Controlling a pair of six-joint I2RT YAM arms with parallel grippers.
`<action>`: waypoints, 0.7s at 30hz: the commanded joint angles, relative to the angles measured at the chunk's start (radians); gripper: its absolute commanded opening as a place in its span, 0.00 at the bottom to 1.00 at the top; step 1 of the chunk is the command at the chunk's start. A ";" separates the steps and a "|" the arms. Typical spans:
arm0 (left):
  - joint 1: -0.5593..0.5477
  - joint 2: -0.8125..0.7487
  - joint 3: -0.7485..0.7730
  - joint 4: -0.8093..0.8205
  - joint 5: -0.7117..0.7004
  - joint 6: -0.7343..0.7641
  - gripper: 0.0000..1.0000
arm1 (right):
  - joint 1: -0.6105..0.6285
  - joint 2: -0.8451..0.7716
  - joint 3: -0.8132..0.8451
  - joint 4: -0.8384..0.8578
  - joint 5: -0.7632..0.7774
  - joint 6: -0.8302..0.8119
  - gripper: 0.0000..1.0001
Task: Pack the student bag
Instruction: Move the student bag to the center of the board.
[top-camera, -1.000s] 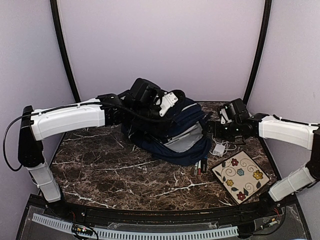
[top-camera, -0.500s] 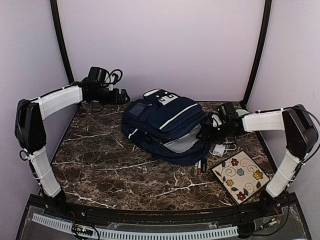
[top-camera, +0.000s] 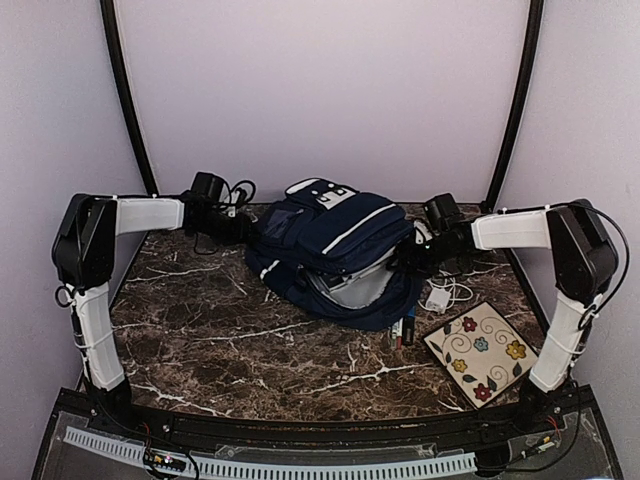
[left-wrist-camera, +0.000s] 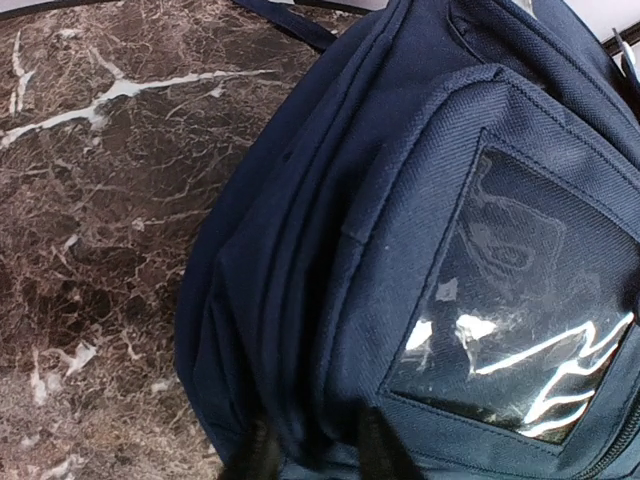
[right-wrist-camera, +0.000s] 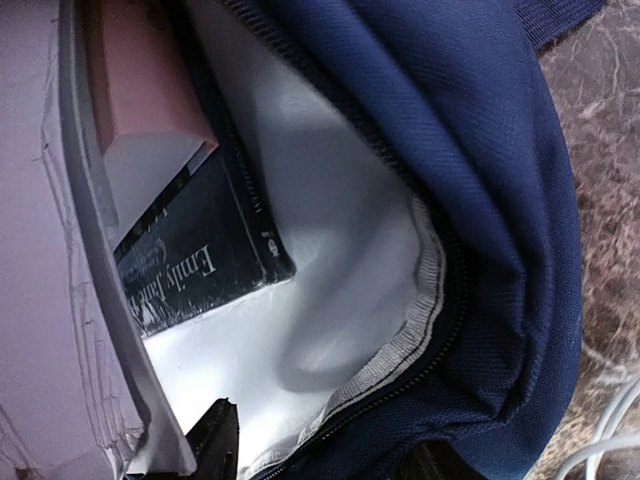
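The student bag (top-camera: 335, 245), navy with white stripes, lies on the marble table with its main zip open to the right. My left gripper (top-camera: 243, 230) is at its left end. In the left wrist view the left gripper (left-wrist-camera: 323, 455) is shut on a fold of the student bag (left-wrist-camera: 400, 200) beside a clear window pocket (left-wrist-camera: 520, 300). My right gripper (top-camera: 405, 257) is at the opening. In the right wrist view the right gripper (right-wrist-camera: 325, 455) straddles the zip rim (right-wrist-camera: 420, 320), one finger on the white lining, jaws apart. A dark book (right-wrist-camera: 200, 265) and a pink book (right-wrist-camera: 140, 70) lie inside.
A flowered square notebook (top-camera: 482, 350) lies at the front right. A white charger with its cable (top-camera: 438, 298) and some pens (top-camera: 403, 328) rest by the bag's right side. Dark posts stand at both back corners.
My left arm let go of the bag's top, swung to the back left, then came down onto the bag's left end. The right gripper pushed into the opening and narrowed. The bag stayed open.
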 joint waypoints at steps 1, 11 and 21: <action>-0.026 -0.106 -0.141 0.035 0.153 -0.027 0.02 | 0.011 0.022 0.085 0.060 -0.026 -0.014 0.49; -0.072 -0.715 -0.739 0.179 -0.094 -0.349 0.00 | 0.009 0.179 0.424 -0.114 -0.011 -0.099 0.57; -0.404 -1.113 -0.996 0.091 -0.424 -0.666 0.00 | -0.159 -0.056 0.234 -0.172 0.134 -0.131 0.67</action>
